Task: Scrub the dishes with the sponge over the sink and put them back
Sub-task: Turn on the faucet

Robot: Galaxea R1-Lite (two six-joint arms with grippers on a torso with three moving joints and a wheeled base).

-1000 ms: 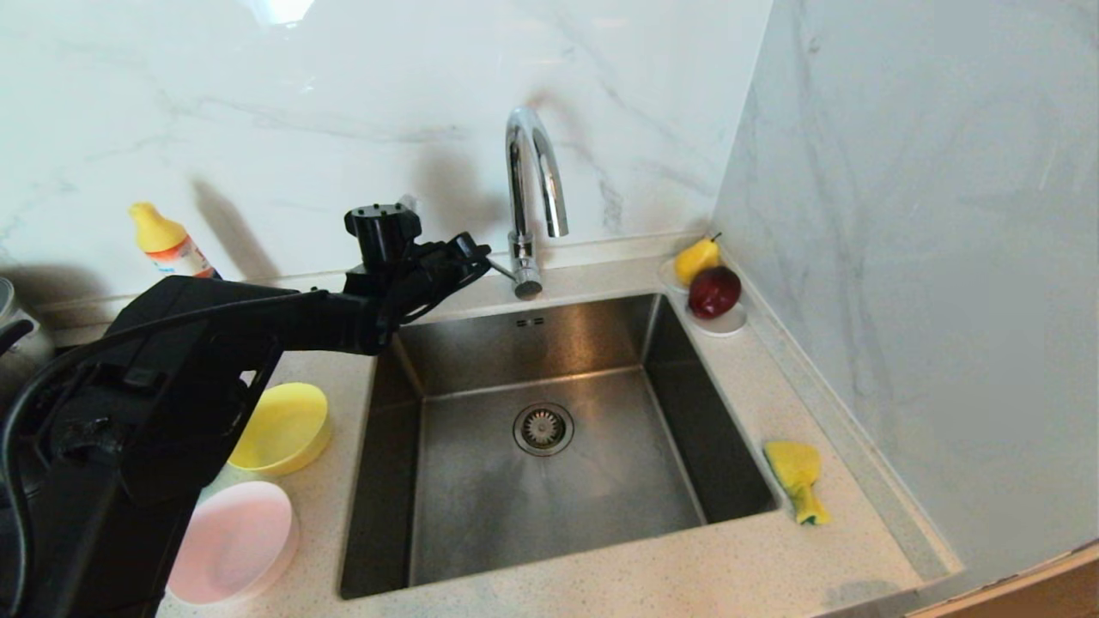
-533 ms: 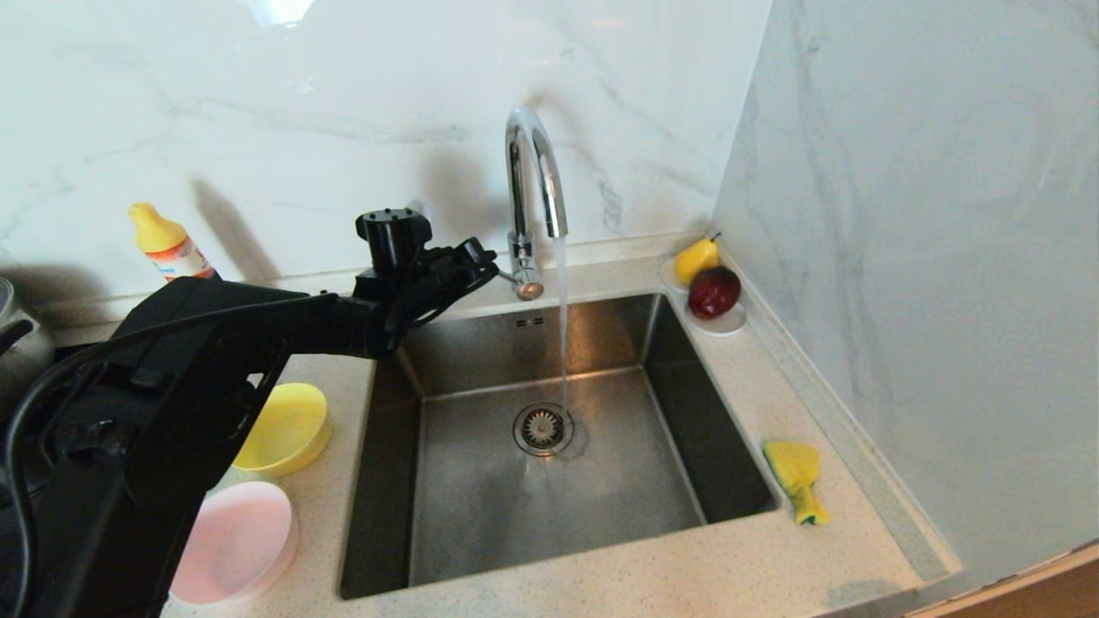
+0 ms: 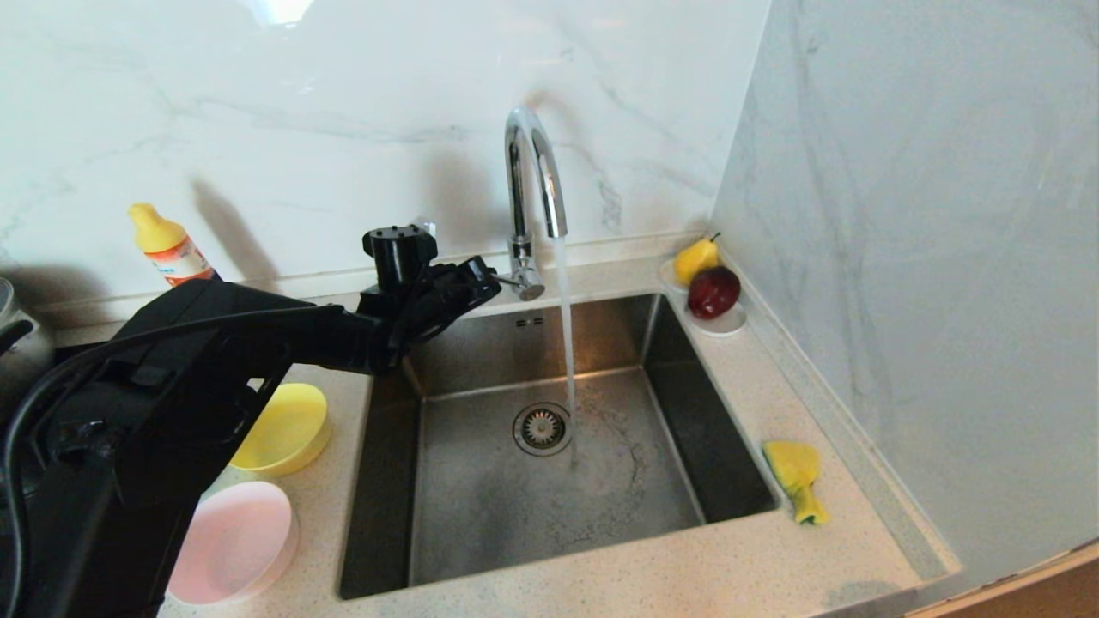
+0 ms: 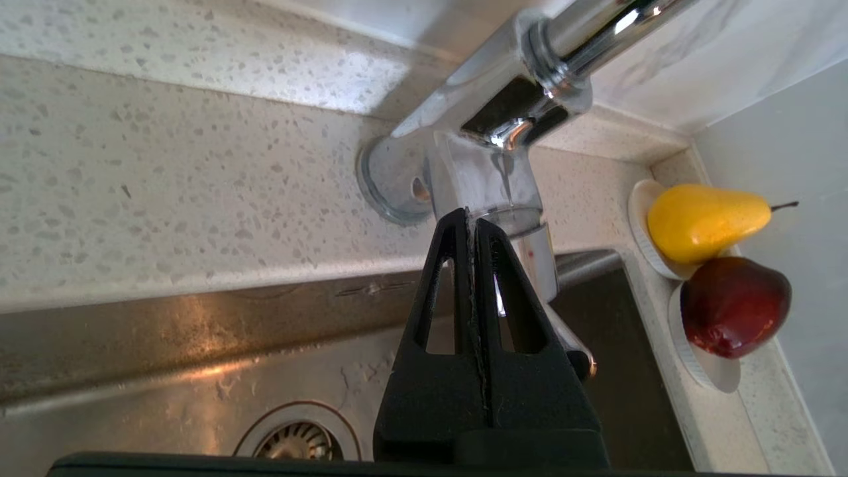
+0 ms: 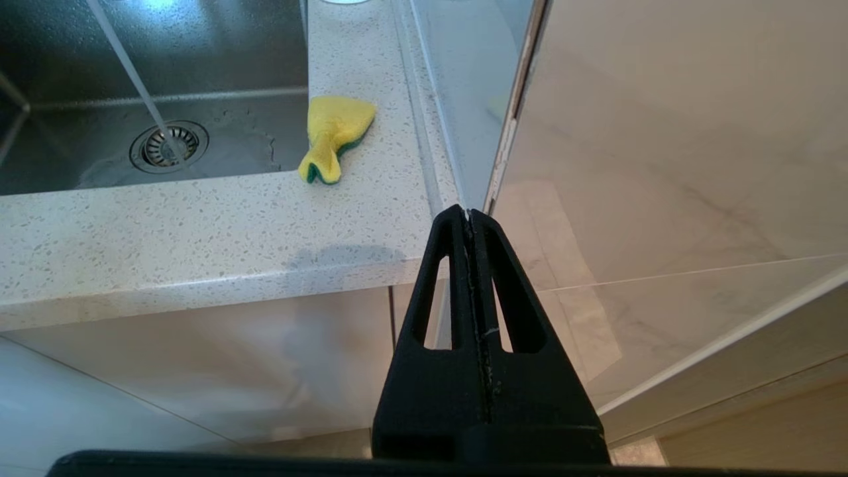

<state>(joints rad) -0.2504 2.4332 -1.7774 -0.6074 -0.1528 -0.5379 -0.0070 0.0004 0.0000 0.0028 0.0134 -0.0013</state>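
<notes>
Water (image 3: 567, 343) runs from the chrome faucet (image 3: 532, 172) into the steel sink (image 3: 481, 515). My left gripper (image 3: 493, 278) is shut and empty at the faucet's side lever (image 3: 518, 280); in the left wrist view its tips (image 4: 469, 213) rest against the faucet body (image 4: 483, 165). A yellow bowl (image 3: 283, 427) and a pink bowl (image 3: 232, 541) stand on the counter left of the sink, partly behind my left arm. The yellow sponge (image 3: 797, 476) lies crumpled on the counter right of the sink. My right gripper (image 5: 467, 212) is parked, shut, above the counter's front right corner, with the sponge (image 5: 333, 132) ahead of it.
A yellow-capped bottle (image 3: 167, 245) stands at the back left, a steel pot (image 3: 13, 335) at the left edge. Two white saucers hold a pear (image 3: 695, 257) and a red apple (image 3: 713, 292) at the back right corner. A marble wall (image 3: 901, 257) closes the right side.
The faucet went from dry to a full stream, and a wet patch has spread over the sink floor. My left gripper shifted a little right and down at the lever.
</notes>
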